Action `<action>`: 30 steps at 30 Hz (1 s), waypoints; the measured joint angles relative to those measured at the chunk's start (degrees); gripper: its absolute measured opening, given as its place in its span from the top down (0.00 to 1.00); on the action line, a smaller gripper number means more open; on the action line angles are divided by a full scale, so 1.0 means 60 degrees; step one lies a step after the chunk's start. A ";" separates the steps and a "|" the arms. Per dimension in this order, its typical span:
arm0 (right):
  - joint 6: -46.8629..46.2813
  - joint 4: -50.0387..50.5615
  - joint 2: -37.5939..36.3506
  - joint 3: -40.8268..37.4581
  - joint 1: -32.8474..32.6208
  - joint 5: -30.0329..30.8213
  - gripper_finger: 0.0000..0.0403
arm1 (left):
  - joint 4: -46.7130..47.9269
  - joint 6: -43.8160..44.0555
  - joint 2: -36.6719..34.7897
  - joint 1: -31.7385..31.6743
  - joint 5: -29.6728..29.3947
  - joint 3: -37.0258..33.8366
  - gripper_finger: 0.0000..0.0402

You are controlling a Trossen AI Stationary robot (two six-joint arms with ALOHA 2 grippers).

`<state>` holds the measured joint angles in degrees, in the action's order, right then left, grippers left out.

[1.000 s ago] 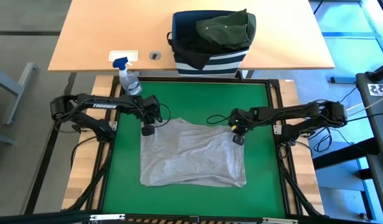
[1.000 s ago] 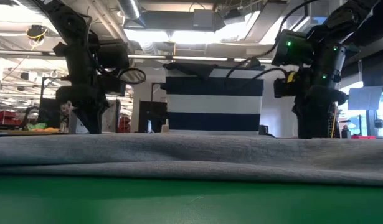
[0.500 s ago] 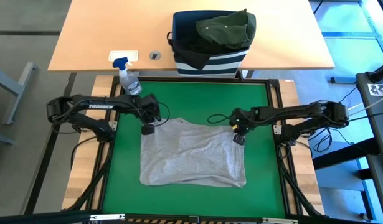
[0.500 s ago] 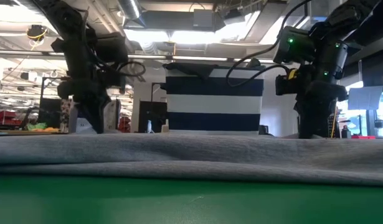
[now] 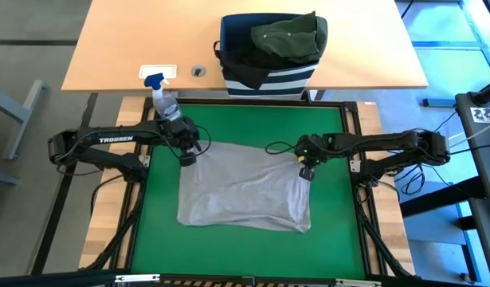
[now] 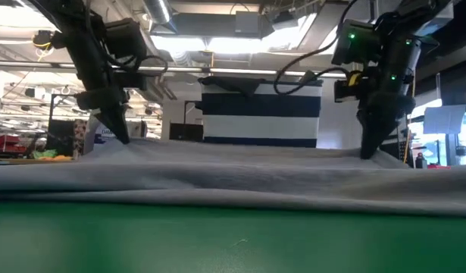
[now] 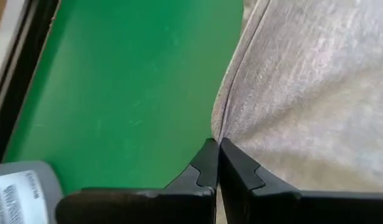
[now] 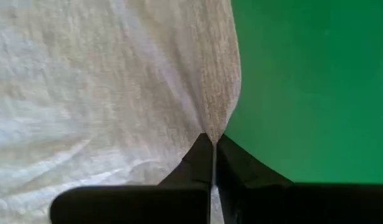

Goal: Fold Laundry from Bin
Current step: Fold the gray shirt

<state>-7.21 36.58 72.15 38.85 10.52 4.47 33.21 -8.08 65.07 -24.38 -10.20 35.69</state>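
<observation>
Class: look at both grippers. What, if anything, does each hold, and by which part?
Both hold the light grey garment. The left gripper pinches its far left corner, the right gripper its far right corner, at the edge nearest the bin.

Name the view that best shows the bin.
The high view: the bin shows whole on the wooden table, dark olive garment on top. The low view gives only its striped side; neither wrist view shows it.

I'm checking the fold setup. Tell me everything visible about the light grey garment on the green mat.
The light grey garment is soft, heathered knit cloth, spread mostly flat and wrinkled on the green mat. Its two far corners are pinched and lifted slightly: the left gripper is shut on one, the right gripper on the other. A hemmed edge shows beside the left gripper.
</observation>
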 joint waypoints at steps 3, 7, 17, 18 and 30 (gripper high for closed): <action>-0.0005 -0.0016 -0.0227 0.0000 0.0000 0.0455 0.99 | -0.0370 0.0013 0.0011 0.0002 -0.0424 -0.0001 1.00; -0.0194 0.0083 -0.0255 0.0000 0.0004 0.1616 0.99 | -0.1241 0.0032 0.0127 -0.0137 -0.1208 -0.0001 1.00; -0.0519 -0.0277 0.0456 0.0000 0.0004 0.3155 0.90 | -0.2909 -0.0612 0.1389 -0.0869 -0.1418 -0.0001 0.93; -0.0594 -0.0284 0.0517 0.0000 0.0004 0.3185 0.87 | -0.2935 -0.0704 0.1496 -0.0919 -0.1420 -0.0001 0.90; -0.1004 0.1337 0.0134 0.2052 -0.0079 0.1042 0.52 | -0.0476 -0.0229 0.0785 -0.0936 0.0225 0.1682 0.64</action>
<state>-13.23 44.60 72.95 51.16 10.05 10.72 30.35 -9.45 69.78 -29.99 -8.84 45.78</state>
